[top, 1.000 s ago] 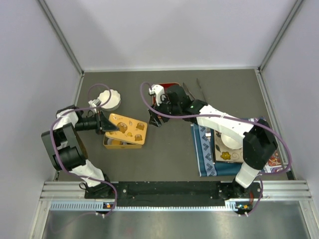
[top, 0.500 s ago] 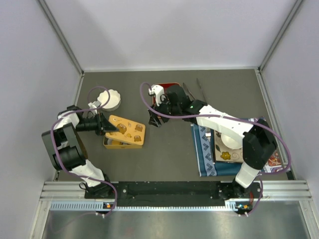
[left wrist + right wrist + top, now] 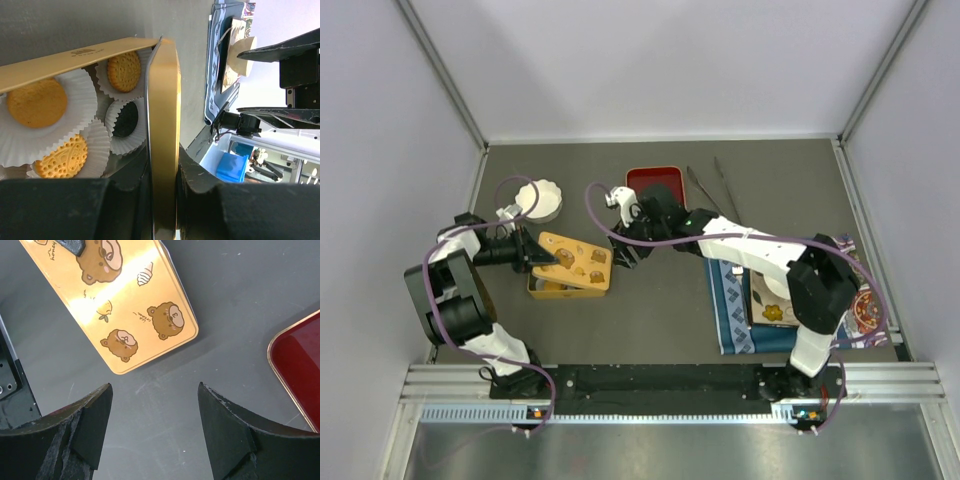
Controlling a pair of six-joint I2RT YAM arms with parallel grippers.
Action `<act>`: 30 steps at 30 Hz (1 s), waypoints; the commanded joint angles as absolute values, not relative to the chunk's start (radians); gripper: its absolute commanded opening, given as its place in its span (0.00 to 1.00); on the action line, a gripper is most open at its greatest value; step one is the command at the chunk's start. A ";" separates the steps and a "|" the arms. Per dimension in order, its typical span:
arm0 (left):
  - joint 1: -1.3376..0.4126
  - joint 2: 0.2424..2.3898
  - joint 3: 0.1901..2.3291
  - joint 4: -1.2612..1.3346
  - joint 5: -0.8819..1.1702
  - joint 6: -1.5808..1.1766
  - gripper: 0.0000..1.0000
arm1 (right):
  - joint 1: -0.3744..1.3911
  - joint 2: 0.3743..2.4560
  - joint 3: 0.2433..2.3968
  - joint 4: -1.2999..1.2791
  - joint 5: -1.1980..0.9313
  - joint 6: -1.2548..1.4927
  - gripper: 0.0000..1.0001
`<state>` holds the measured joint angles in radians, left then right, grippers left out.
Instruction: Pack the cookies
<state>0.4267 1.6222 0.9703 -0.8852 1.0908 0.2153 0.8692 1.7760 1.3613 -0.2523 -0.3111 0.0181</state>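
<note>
Where the top view takes in both arms, the left gripper (image 3: 527, 250) clamps one gold lid (image 3: 575, 262). Left wrist: three orange cookies (image 3: 36, 102) and one black cookie (image 3: 125, 120) lie in four paper cups (image 3: 86, 107) inside the tin (image 3: 75, 56). Right wrist: the right gripper (image 3: 153, 390) hovers, jaws apart, above the table (image 3: 225, 315).

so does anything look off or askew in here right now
The gold lid sits askew on the cookie tin, twisted off the tin's outline and tilted up where the left gripper pinches its edge. The cookies in their white paper cups show underneath. Nothing looks spilled or damaged.
</note>
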 commanded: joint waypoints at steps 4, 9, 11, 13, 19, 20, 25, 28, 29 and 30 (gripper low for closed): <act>0.440 1.575 0.954 -0.805 1.078 0.219 0.00 | 0.903 1.815 1.440 -0.216 -0.291 0.005 0.69; 0.446 1.595 0.956 -0.813 1.060 0.244 0.00 | 0.925 1.855 1.494 -0.225 -0.279 -0.026 0.69; 0.451 1.598 0.957 -0.816 1.048 0.256 0.00 | 0.930 1.879 1.517 -0.235 -0.281 -0.017 0.69; 0.453 1.600 0.960 -0.822 1.042 0.264 0.00 | 0.930 1.900 1.526 -0.233 -0.281 -0.006 0.69; 0.457 1.598 0.963 -0.827 1.045 0.275 0.00 | 0.930 1.944 1.528 -0.232 -0.291 0.121 0.69; 0.459 1.597 0.962 -0.827 1.046 0.275 0.00 | 0.930 1.947 1.520 -0.230 -0.288 0.132 0.69; 0.460 1.588 0.959 -0.827 1.049 0.278 0.00 | 0.928 1.954 1.497 -0.204 -0.302 0.218 0.69; 0.460 1.585 0.956 -0.825 1.052 0.278 0.00 | 0.927 1.967 1.494 -0.198 -0.304 0.253 0.69; 0.462 1.583 0.953 -0.825 1.052 0.276 0.00 | 0.922 1.973 1.496 -0.198 -0.308 0.264 0.69; 0.462 1.582 0.953 -0.827 1.054 0.276 0.00 | 0.919 1.977 1.496 -0.198 -0.313 0.282 0.69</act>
